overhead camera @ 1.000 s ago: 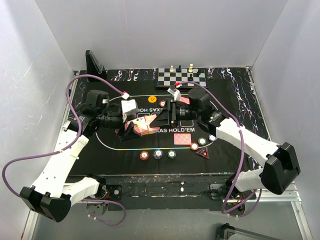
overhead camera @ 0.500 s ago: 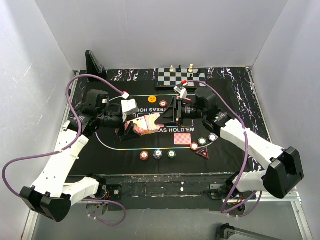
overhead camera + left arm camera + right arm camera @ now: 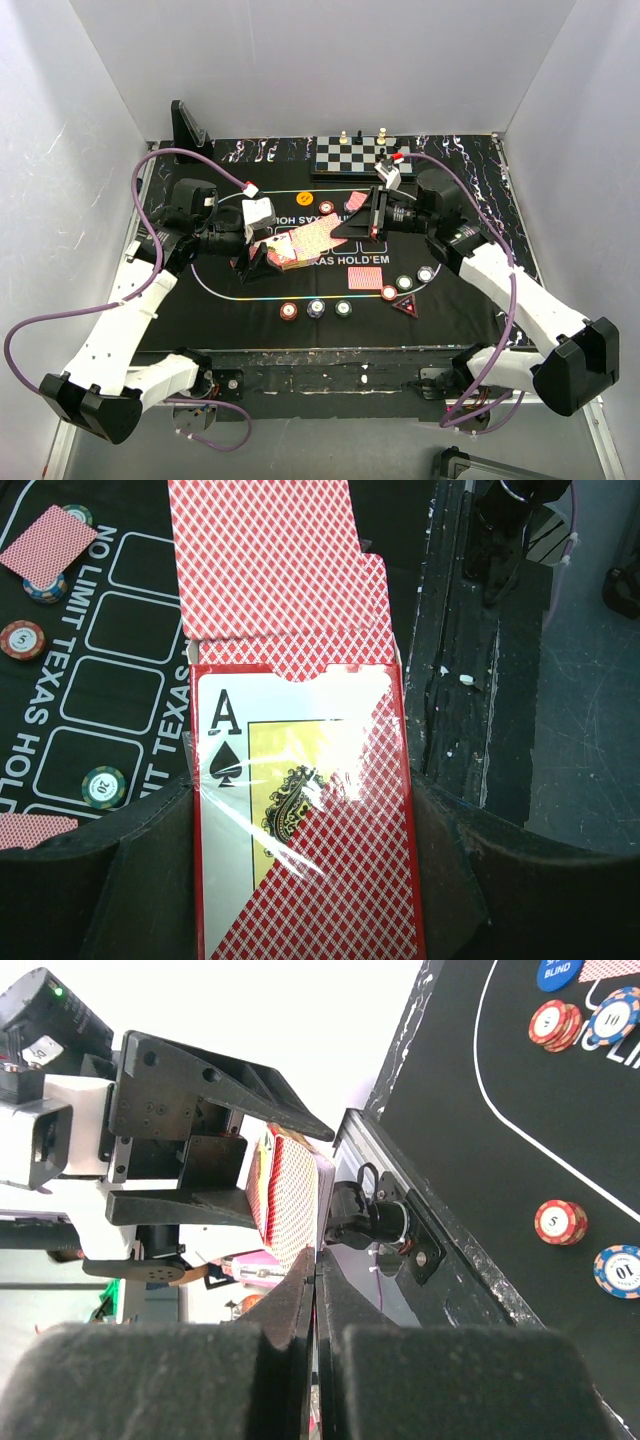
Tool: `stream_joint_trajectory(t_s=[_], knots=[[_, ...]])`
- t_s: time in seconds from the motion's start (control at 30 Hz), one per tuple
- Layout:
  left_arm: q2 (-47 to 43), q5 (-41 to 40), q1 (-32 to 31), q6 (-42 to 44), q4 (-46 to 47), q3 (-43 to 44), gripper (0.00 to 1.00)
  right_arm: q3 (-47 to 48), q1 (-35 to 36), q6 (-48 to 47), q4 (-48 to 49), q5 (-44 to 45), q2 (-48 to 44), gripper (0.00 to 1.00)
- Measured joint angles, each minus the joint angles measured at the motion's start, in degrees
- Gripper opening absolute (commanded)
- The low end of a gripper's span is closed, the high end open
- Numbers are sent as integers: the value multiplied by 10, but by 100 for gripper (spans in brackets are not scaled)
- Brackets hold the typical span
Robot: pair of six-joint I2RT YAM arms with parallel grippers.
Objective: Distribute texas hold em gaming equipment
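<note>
Black mat [image 3: 262, 281] | left jaws clamp one card box [image 3: 300, 830] | right jaws pinch one card [image 3: 318, 236]

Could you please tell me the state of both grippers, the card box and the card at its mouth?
left gripper, shut on the card box
right gripper, shut on the playing card
card box, flap open, ace-of-spades side facing the left wrist camera
playing card, drawn out past the box mouth, red back showing
</note>
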Motion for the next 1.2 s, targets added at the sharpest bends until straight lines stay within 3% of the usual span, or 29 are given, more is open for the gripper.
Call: stream_joint_trajectory(t_s=[0.23,0.53,0.8,0.93,1.2], knots=[[0,1,0,0,0,1,0,0,-52,-9,-39,-11,-21,1],[0,4,0,0,0,3,0,0,-177,-29,-60,-21,-4,1],[0,4,0,0,0,3,0,26,-224,-73,-59,0,192,1],[0,4,0,-1,0,3,0,95,-240,-93,-73,34,309,1],[-4,4,0,-1,0,3,0,247,-245,-105,-72,101,431,1]])
